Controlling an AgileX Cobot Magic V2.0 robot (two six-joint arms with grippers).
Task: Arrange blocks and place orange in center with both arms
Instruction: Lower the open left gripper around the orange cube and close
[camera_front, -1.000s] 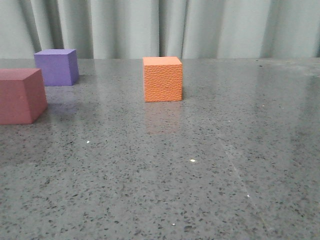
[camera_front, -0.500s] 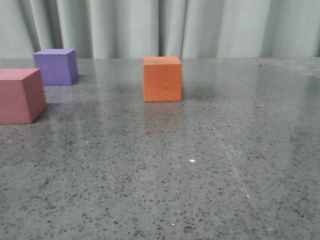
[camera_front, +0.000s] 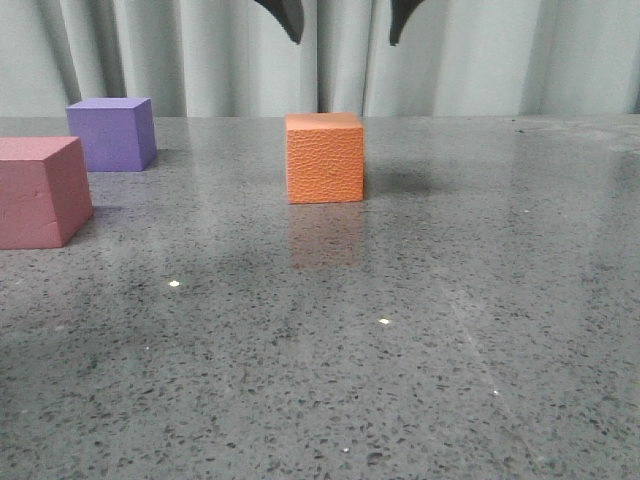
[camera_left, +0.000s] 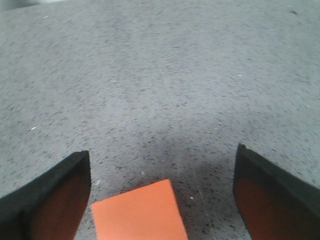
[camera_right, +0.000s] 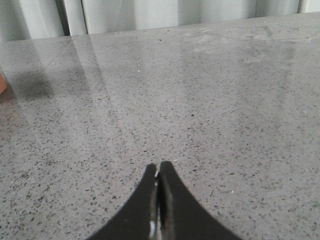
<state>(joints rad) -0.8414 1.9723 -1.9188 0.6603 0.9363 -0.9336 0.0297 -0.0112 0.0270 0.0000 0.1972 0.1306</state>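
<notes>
Front view: the orange cube (camera_front: 325, 158) sits just left of frame centre, upper middle, on the speckled grey table (camera_front: 420, 340). The purple cube (camera_front: 112, 133) is at upper left, near the curtain (camera_front: 500, 55); the pinkish-red cube (camera_front: 40, 191) is at the left edge, slightly lower, apart from the purple one. Two black fingertips enter at the top edge, directly above the orange cube: this is the left gripper (camera_front: 346, 20), spread wide, the gap broader than the cube's top face, and well clear of it. Left wrist view: orange cube (camera_left: 139, 211) at bottom centre, between the two fingers (camera_left: 47, 202) but nearer the left-hand one in the picture, so centring looks slightly off. The cube's edges run a little skewed to the finger line. No contact. Right wrist view: right gripper (camera_right: 158, 200) at bottom centre, fingers pressed together, holding nothing, over bare table; only a sliver of orange shows at the left edge. Judgement: the left arm is plainly the nearer one; the cube lies straight below it, so the coming move is a descent, with a small sideways correction likely needed.
</notes>
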